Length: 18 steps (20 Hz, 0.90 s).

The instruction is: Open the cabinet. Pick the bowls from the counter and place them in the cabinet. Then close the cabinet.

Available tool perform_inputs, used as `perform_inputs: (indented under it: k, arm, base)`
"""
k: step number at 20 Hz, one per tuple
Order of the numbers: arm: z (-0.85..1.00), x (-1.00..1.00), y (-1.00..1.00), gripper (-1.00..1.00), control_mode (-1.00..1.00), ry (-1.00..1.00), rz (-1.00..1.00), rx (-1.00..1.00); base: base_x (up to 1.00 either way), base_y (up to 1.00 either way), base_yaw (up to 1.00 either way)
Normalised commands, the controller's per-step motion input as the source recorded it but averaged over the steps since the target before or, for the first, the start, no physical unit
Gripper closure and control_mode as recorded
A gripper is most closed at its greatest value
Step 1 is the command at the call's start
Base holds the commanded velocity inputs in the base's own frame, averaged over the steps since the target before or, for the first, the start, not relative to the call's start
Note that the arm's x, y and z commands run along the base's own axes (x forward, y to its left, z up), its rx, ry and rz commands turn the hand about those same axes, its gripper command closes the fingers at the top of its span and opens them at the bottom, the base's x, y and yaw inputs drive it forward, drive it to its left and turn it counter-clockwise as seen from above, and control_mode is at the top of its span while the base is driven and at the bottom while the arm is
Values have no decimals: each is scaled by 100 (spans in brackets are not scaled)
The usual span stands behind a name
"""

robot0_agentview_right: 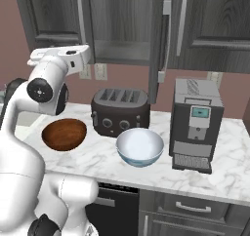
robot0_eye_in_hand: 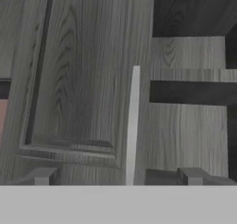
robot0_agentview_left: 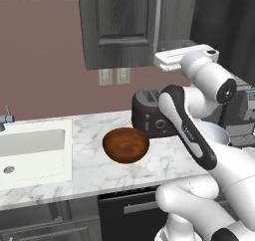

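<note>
The cabinet (robot0_agentview_right: 49, 15) hangs above the counter (robot0_agentview_right: 205, 176). Its left door (robot0_eye_in_hand: 83, 79) is shut. Its right door (robot0_agentview_right: 156, 45) stands swung out, baring the grey inner shelf (robot0_eye_in_hand: 194, 74). My gripper (robot0_eye_in_hand: 115, 177) is open and raised in front of the left door, with that door's silver bar handle (robot0_eye_in_hand: 133, 126) ahead of the fingertips (robot0_eye_in_hand: 41, 176); nothing is held. The hand (robot0_agentview_left: 182, 58) hovers above the toaster. The reddish-brown wooden bowl (robot0_agentview_left: 125, 144) sits on the counter left of the toaster. The white and pale blue bowl (robot0_agentview_right: 140, 146) sits in front of the toaster, partly hidden behind my arm in the left base view.
A dark toaster (robot0_agentview_right: 119, 110) stands at the back of the counter and a coffee machine (robot0_agentview_right: 196, 124) to its right. The white sink (robot0_agentview_left: 30, 153) lies at the far left. Dark drawer fronts (robot0_agentview_right: 195, 208) run below the counter edge.
</note>
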Motion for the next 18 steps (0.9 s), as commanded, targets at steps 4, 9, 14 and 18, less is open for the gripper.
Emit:
perform_inputs:
  k: [4,9,14,18]
  arm:
    - [-4,14,0,-100,-100,-3,-1,0]
    - [0,25,0,-100,-100,-1,0,1]
    - [0,33,0,-100,-100,-2,0,1]
    - [0,23,0,-100,-100,-3,1,3]
  base:
    - [0,0,0]
    - [0,0,0]
    - [0,0,0]
    - [0,0,0]
